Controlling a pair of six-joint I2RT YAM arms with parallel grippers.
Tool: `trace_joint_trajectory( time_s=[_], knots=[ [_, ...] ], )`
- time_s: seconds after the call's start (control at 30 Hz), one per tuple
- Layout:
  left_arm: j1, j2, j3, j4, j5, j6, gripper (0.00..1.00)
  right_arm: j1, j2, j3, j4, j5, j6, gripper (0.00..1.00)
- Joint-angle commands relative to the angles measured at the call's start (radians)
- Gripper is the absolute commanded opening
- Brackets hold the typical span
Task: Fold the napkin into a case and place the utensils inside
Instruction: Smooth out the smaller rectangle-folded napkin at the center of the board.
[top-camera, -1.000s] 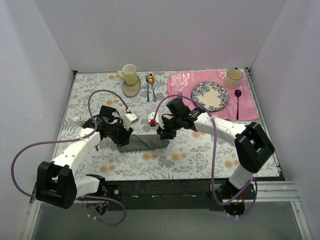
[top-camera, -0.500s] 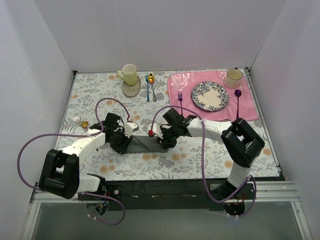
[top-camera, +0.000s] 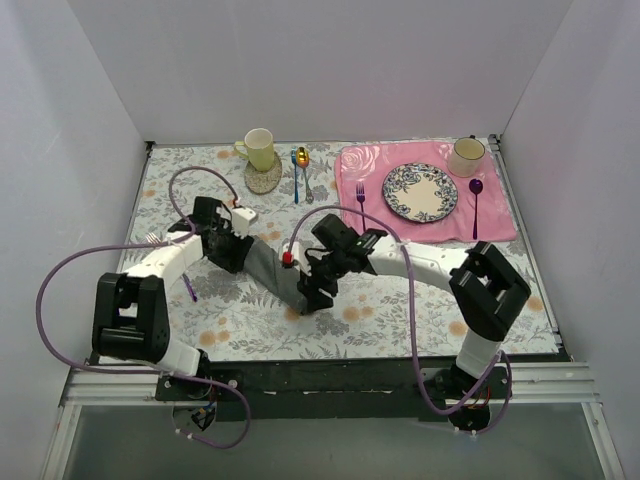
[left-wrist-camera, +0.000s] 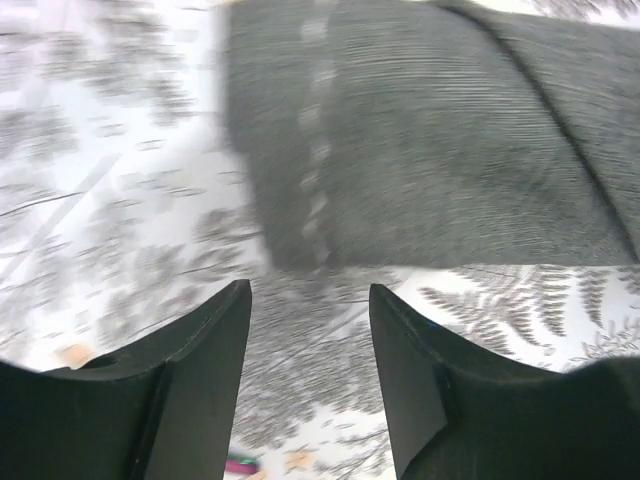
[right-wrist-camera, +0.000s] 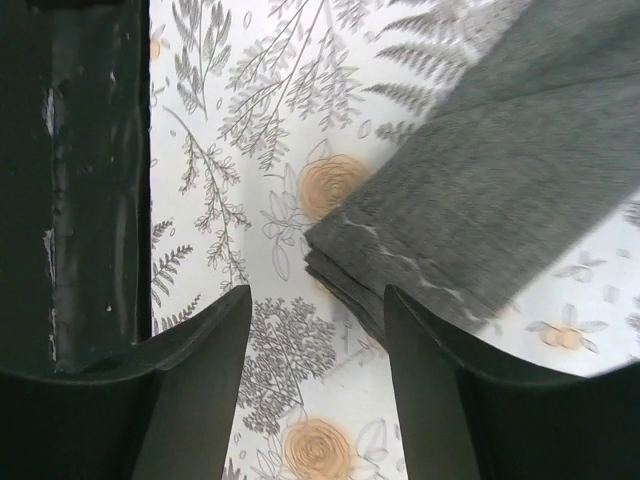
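In the top view, the napkin (top-camera: 272, 270) lies folded as a dark grey strip on the floral tablecloth (top-camera: 400, 312), left of centre, slanting from upper left to lower right. The left gripper (top-camera: 234, 254) sits at its upper-left end and the right gripper (top-camera: 312, 292) at its lower-right end. In the left wrist view, the left gripper's (left-wrist-camera: 310, 292) jaws stand apart and hold nothing, with the napkin's (left-wrist-camera: 420, 150) stitched edge just above the tips. In the right wrist view, the right gripper (right-wrist-camera: 318, 300) is likewise parted and empty, and the napkin's (right-wrist-camera: 480, 210) layered corner lies just above its right fingertip. A silver fork (top-camera: 151, 238) peeks out at mid left.
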Motion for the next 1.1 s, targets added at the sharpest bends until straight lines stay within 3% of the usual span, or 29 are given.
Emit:
trace_joint_trajectory(
  time_s=[0.0,0.23,0.57,0.73,1.07],
  knots=[
    [0.054,-0.118,0.063,-0.068,0.109,0.007,0.51,-0.073,-0.091,0.064,0.009,-0.058,0.121,0.65],
    [0.036,-0.156,-0.009,-0.168,0.144,0.029,0.44,-0.111,-0.037,0.072,-0.003,0.068,0.127,0.72],
    [-0.181,-0.067,-0.11,-0.042,0.021,-0.075,0.52,-0.11,0.0,0.015,0.012,0.081,0.127,0.69],
    [-0.253,0.032,-0.055,0.05,0.006,-0.112,0.55,-0.11,0.008,-0.02,0.015,0.074,0.144,0.59],
    [-0.274,0.209,0.094,0.13,0.056,-0.088,0.57,-0.103,-0.005,-0.074,0.038,0.029,0.188,0.6]
  ],
)
